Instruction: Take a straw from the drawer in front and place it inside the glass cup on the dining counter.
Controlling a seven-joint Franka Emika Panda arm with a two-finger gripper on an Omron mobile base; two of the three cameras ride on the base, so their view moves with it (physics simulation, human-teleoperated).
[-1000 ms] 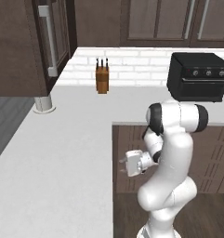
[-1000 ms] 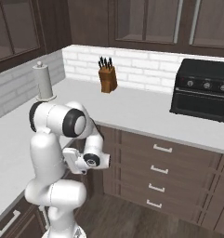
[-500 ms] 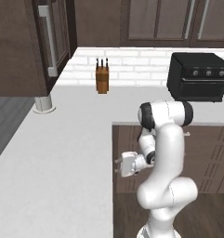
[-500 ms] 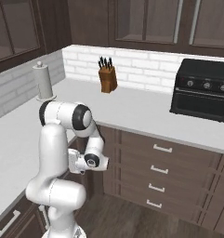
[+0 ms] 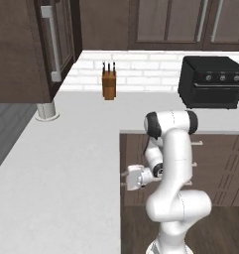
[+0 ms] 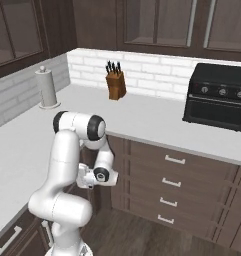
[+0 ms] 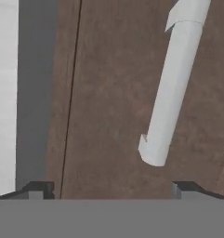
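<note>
Tool (image 7: 108, 188) moved closer, drawer (image 7: 113, 93) handle (image 7: 167, 88) ahead

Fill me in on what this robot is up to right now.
The white arm has its gripper low against the dark cabinet front under the counter, jaws wide open and holding nothing. In the hand view a silver drawer handle sits close ahead on the brown wood. The drawer looks shut, and no straw is out yet.
</note>
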